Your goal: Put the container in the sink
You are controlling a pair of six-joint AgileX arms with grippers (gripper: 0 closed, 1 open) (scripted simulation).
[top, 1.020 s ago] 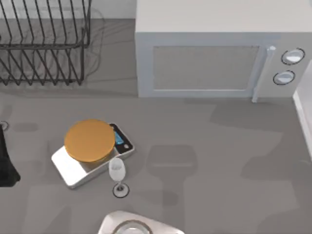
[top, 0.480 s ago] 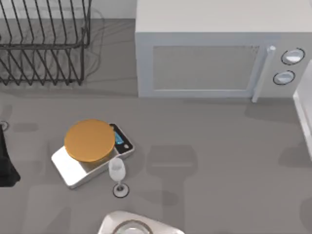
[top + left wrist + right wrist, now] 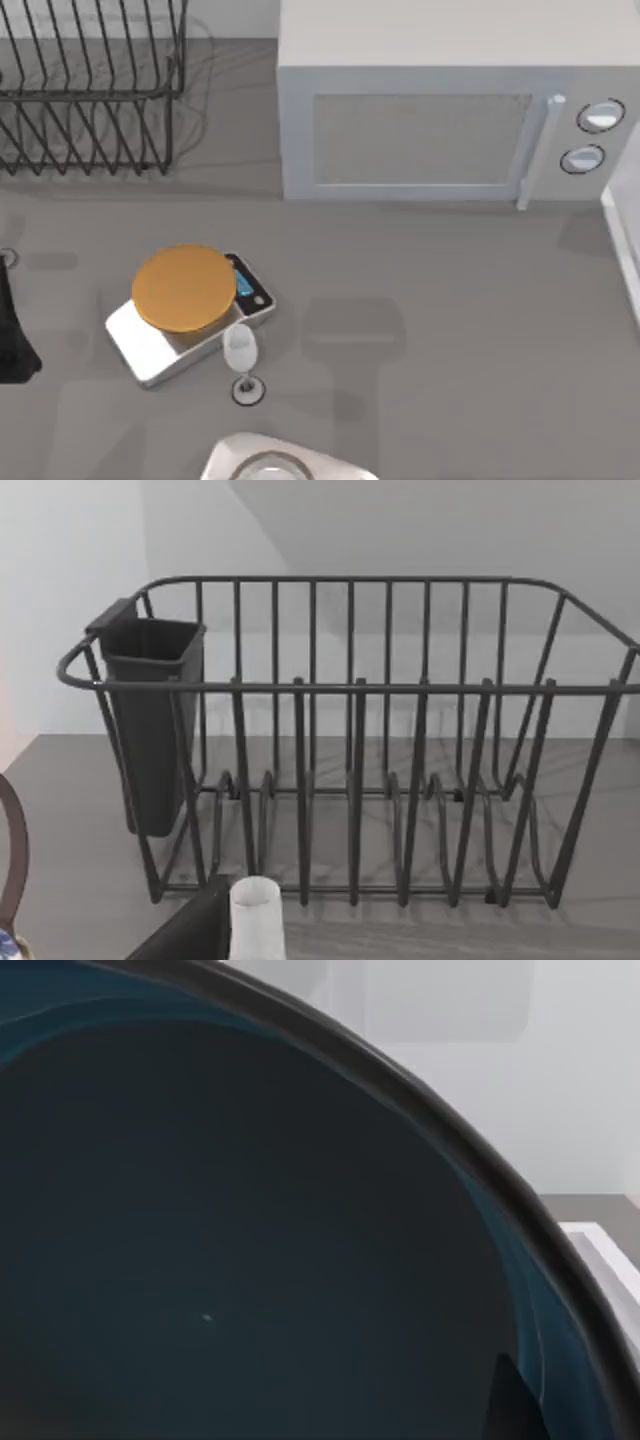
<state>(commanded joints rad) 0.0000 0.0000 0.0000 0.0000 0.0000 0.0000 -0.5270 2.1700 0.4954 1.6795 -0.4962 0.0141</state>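
The container [image 3: 250, 1260] sits right up against the right wrist camera, its deep blue glazed hollow and dark rim sweeping across that view, so I judge it is being carried at the right arm, off past the right side of the bench [image 3: 450, 330]. Whether the right gripper is closed on it or how wide it stands I cannot tell. A bowl like this looks heavy for its size, stiff, slick with glaze and liable to chip or crack if dropped. The rim seems the sensible place to pinch it, one pad inside the wall and one outside, gripped firmly and kept level, then lowered gently rather than let go from a height. Beyond its rim a pale raised edge [image 3: 600, 1250] shows, and a similar white edge [image 3: 625, 250] runs along the bench's right side; that may be the sink, though I cannot be sure. Farther left stand the microwave [image 3: 420, 130], the stemmed glass [image 3: 239, 348], the scale [image 3: 150, 350] with its orange disc [image 3: 185, 288], and the wire dish rack [image 3: 90, 90]. The left arm [image 3: 12, 335] is parked at the left edge, its gripper's state not readable. Compared with a second ago, the broad shadows over the right of the bench have shrunk to a small patch near the microwave's corner; nothing else has shifted.
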